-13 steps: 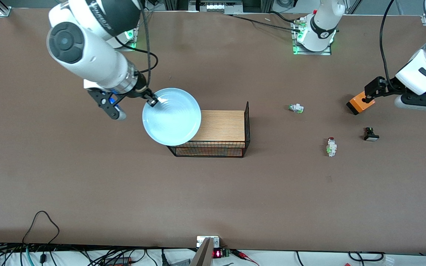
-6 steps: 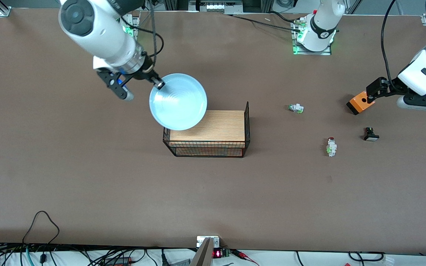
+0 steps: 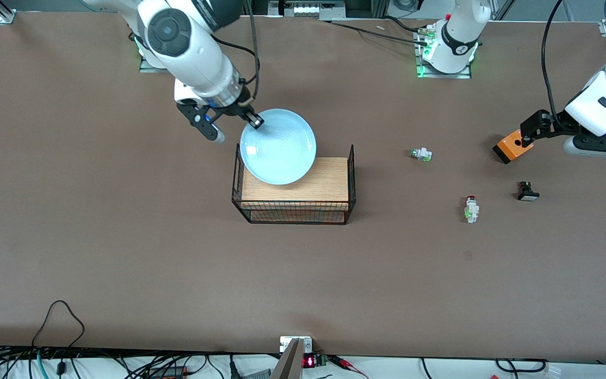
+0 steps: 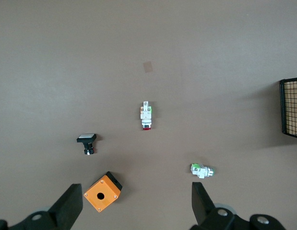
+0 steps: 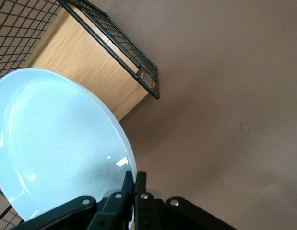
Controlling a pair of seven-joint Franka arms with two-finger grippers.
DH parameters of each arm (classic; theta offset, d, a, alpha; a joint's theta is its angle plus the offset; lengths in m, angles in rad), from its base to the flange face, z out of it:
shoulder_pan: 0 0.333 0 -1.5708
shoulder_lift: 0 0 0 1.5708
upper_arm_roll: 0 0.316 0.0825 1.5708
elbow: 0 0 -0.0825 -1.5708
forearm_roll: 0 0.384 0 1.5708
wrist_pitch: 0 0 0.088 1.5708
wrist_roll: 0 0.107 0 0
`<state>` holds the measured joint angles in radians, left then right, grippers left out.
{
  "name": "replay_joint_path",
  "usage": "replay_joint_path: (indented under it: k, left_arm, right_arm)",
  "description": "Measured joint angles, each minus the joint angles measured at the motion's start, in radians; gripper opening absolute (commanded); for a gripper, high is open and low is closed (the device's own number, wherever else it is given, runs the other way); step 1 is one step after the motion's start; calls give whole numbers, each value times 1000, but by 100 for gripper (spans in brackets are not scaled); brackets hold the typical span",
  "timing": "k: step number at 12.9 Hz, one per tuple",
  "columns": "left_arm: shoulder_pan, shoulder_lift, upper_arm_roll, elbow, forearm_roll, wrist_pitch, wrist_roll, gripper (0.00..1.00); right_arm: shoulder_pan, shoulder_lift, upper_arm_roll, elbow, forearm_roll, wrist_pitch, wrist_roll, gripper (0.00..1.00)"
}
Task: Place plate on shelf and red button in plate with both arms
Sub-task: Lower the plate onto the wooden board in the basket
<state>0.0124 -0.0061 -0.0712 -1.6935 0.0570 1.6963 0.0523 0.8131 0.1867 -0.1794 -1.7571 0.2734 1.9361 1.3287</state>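
Note:
My right gripper (image 3: 254,120) is shut on the rim of the pale light-blue plate (image 3: 278,146) and holds it over the wooden top of the wire rack (image 3: 295,185). In the right wrist view the plate (image 5: 57,143) fills one side and my right gripper (image 5: 134,178) pinches its edge. The red button (image 3: 471,209) lies on the table toward the left arm's end; it shows in the left wrist view (image 4: 146,115). My left gripper (image 4: 136,206) is open and empty, up over the orange box (image 3: 513,147).
A white switch with a green cap (image 3: 421,154) lies farther from the front camera than the red button. A black switch with a white cap (image 3: 527,191) lies beside the red button, near the orange box (image 4: 102,191). Cables run along the table's front edge.
My right gripper has carried the plate toward the left arm's end, from beside the rack to over its wooden top. The left arm has hardly moved.

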Motion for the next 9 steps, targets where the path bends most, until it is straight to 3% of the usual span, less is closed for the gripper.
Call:
replay_joint_path:
  k: [9]
  left_arm:
    - [0,0,-5,1,0,0,0,100]
  right_arm:
    - [39,119,0,-1,0,185,19,0]
